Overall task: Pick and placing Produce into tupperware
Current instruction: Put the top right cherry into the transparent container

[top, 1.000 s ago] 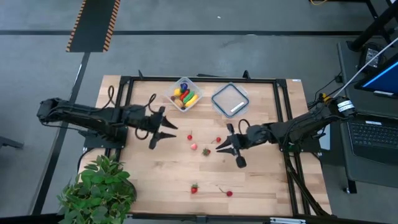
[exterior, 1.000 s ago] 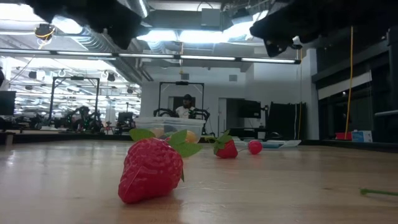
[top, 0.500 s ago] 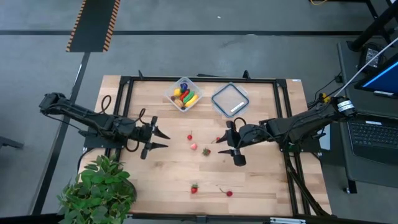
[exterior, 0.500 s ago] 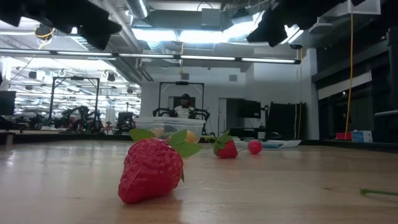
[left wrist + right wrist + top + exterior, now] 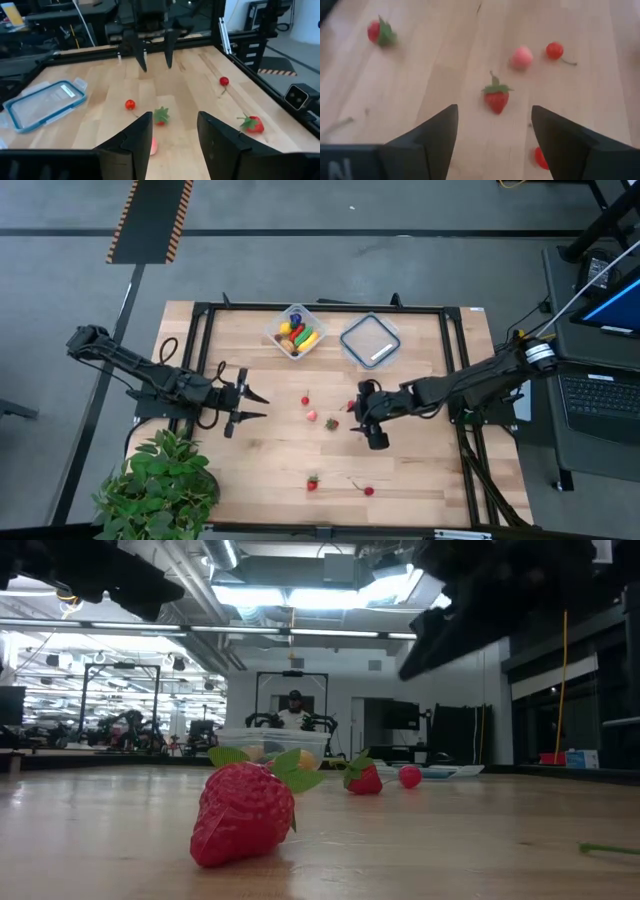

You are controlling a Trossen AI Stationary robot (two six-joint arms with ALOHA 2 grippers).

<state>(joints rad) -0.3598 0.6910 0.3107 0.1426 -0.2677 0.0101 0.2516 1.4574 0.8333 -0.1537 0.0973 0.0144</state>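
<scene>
Your right pincer (image 5: 362,420) hangs over the middle of the worktop (image 5: 420,480) with its fingers spread wide and nothing between them. From its wrist view, a small strawberry (image 5: 496,97) lies on the wood just ahead of the gap between the two fingers, but you are bringing the pincer down on the red piece close by one finger. A pink piece (image 5: 521,57) and a cherry (image 5: 554,50) lie a little beyond the strawberry. Another strawberry (image 5: 380,32) sits off to one side, and a red piece (image 5: 542,157) shows close by one finger.

Your left pincer (image 5: 243,399) waits over the left part of the worktop, fingers parted and empty, well apart from the loose fruit.

The tub (image 5: 295,332) stands at the far edge of the worktop and already holds several coloured pieces. Its lid (image 5: 370,340) lies flat just beside it, so the tub's mouth is free for dropping fruit in.

The tub is well apart from your right pincer, toward the far edge of the worktop and a little to its left. Near the front edge, one more strawberry (image 5: 313,482) and one more cherry (image 5: 368,491) are still out.
</scene>
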